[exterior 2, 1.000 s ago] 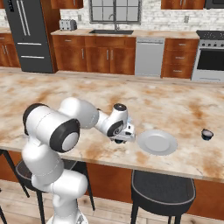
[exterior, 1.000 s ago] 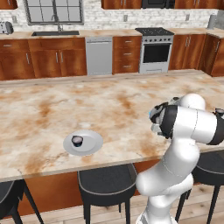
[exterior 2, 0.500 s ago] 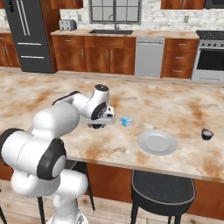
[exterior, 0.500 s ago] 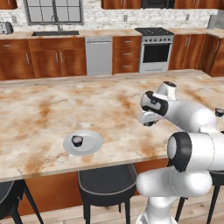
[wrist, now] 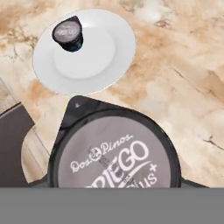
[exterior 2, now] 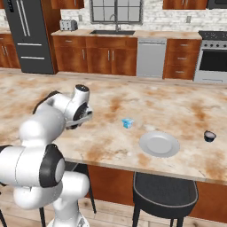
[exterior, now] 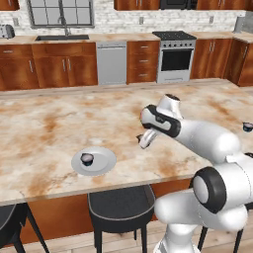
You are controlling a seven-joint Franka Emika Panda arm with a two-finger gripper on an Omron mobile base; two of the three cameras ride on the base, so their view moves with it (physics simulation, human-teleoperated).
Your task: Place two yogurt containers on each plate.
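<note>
While the arm reaches out over the counter (exterior: 59,123), the layout reads as follows, left to right.

Left plate (exterior: 102,166): near the front edge of the counter. Holds one dark cup (exterior: 87,158), upright, set toward the plate's left side; the rest of the dish is bare. One more cup is owed here.

Gripper (exterior: 142,141): just right of the left plate, above the counter. Clasped on a second dark cup, the held cup (wrist: 116,153). From the hand camera its printed foil lid sits close in front of the lens, with the left plate beyond it. The fingertips are hidden under the cup, so the grip is read from its position, not from seeing contact.

Blue cup (exterior 2: 127,123): boxy, alone on the bare counter, between the arm and the right plate.

Right plate (exterior 2: 159,144): near the front edge, nothing in it. Two cups are owed here.

Last dark cup (exterior 2: 209,136): on the counter, right of the right plate, near but apart.

Handling, judged: the cups look small, light and stiff-walled, with a thin foil lid that could dent. Best taken across the side walls below the rim, not on the lid. The blue cup's flat faces should give the fingers a square seat. Plates look glazed, so a cup set down tilted could slide; lower it level and let go gently.
</note>
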